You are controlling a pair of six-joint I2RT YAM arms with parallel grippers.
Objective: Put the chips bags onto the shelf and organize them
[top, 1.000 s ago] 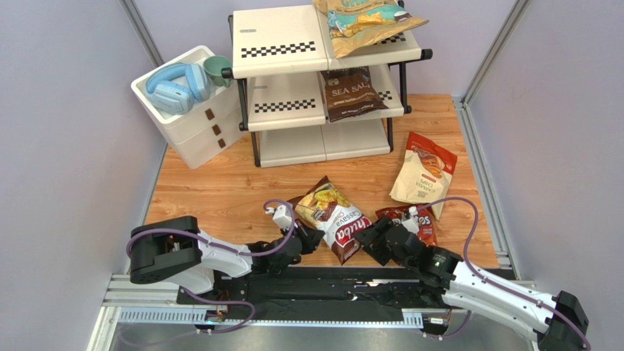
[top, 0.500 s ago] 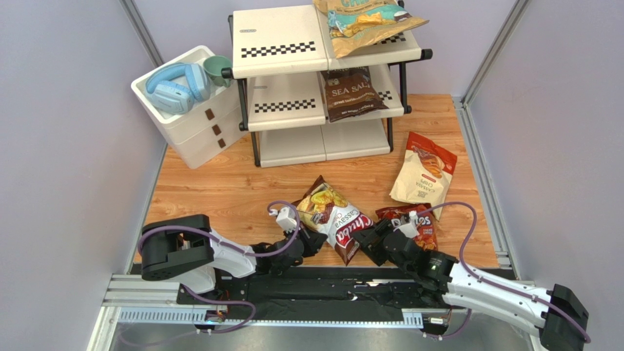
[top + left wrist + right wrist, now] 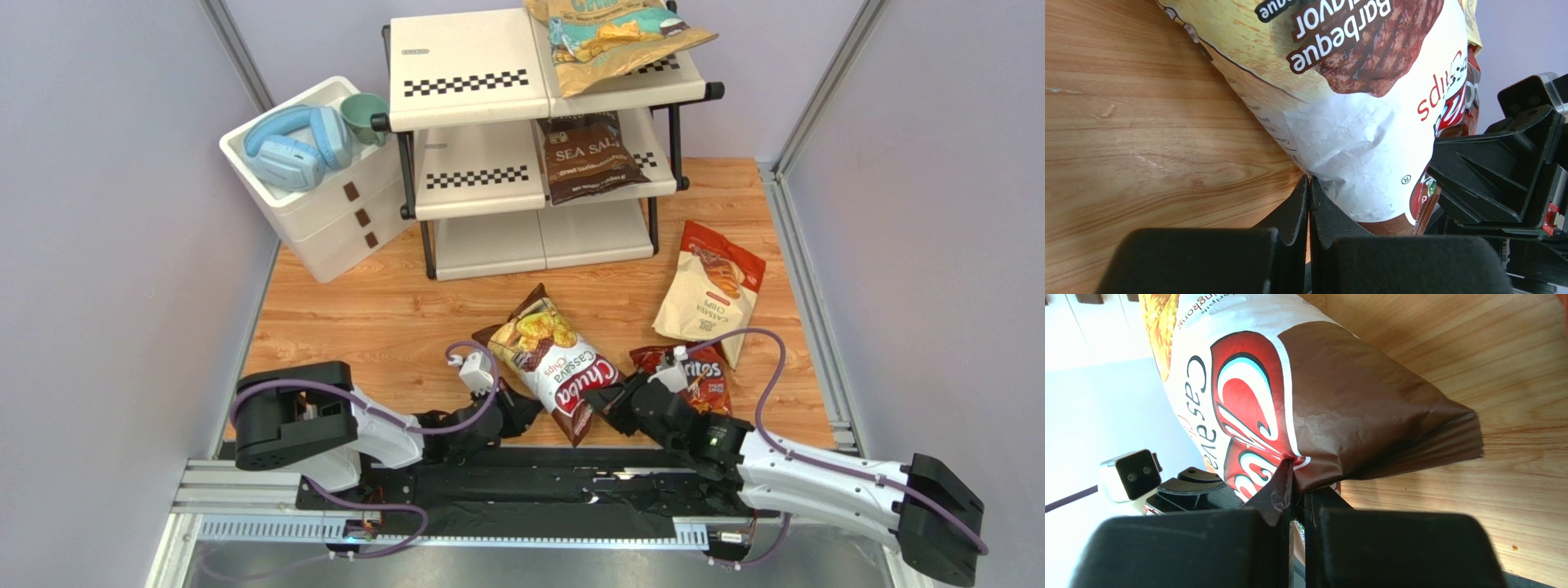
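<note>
The white-red Chuba chips bag (image 3: 558, 374) (image 3: 1352, 122) (image 3: 1321, 398) lies slanted on the wooden table between my two grippers. My left gripper (image 3: 525, 410) (image 3: 1309, 180) is shut, pinching the bag's white near-left edge. My right gripper (image 3: 617, 407) (image 3: 1295, 478) is shut on the bag's brown bottom corner. The red Doritos bag (image 3: 693, 374) lies just right of the right gripper, and the cream bag with a red-orange top (image 3: 711, 294) lies farther back. On the shelf (image 3: 472, 74), the tan-and-teal bag (image 3: 613, 37) is on the top tier and the Sea Salt bag (image 3: 589, 153) on the middle tier.
A white three-drawer box (image 3: 319, 196) stands left of the shelf, carrying blue headphones (image 3: 294, 141) and a green cup (image 3: 364, 116). Grey walls close in on both sides. The arms' black base rail (image 3: 552, 478) runs along the near edge.
The right gripper has slid left and closed on the Chuba bag's brown corner. The bag has shifted slightly back and left, and the left gripper stayed shut on it.
</note>
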